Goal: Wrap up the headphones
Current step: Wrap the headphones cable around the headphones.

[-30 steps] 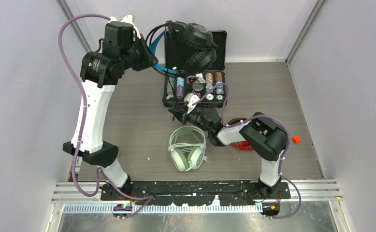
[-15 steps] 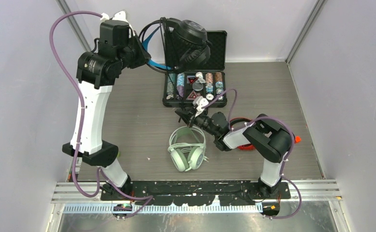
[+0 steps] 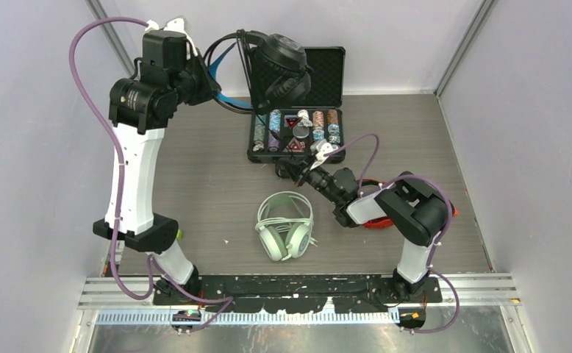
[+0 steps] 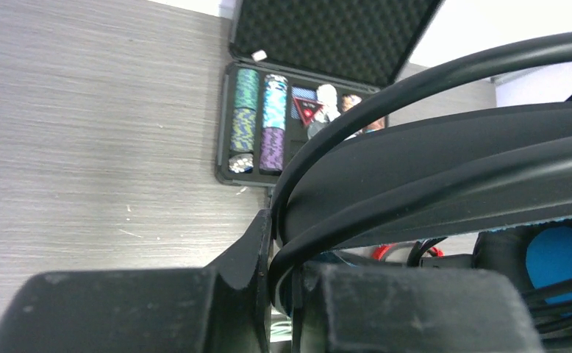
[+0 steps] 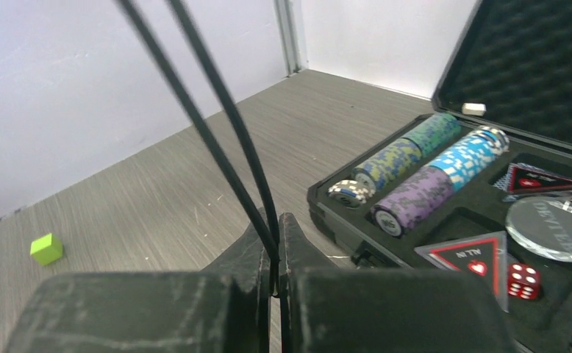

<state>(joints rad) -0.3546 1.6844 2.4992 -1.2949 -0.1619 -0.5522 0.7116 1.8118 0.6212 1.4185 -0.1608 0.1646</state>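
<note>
The black headphones (image 3: 279,65) hang high over the back of the table, and my left gripper (image 3: 211,84) is shut on their blue-lined headband (image 4: 445,158). Their black cable (image 5: 217,129) drops in two strands to my right gripper (image 3: 298,170), which is shut on it just in front of the chip case. The mint-green headphones (image 3: 284,225) lie flat on the table with their white cable coiled on them. The red headphones (image 3: 373,219) lie mostly hidden under my right arm.
An open black case (image 3: 298,131) of poker chips stands at the back centre, with its lid up against the wall. A small green cube (image 5: 46,248) lies on the table to the left. White walls close in at the back, left and right.
My left arm has carried the black headphones slightly up and left. My right gripper has moved right and towards the case, keeping hold of the cable.
</note>
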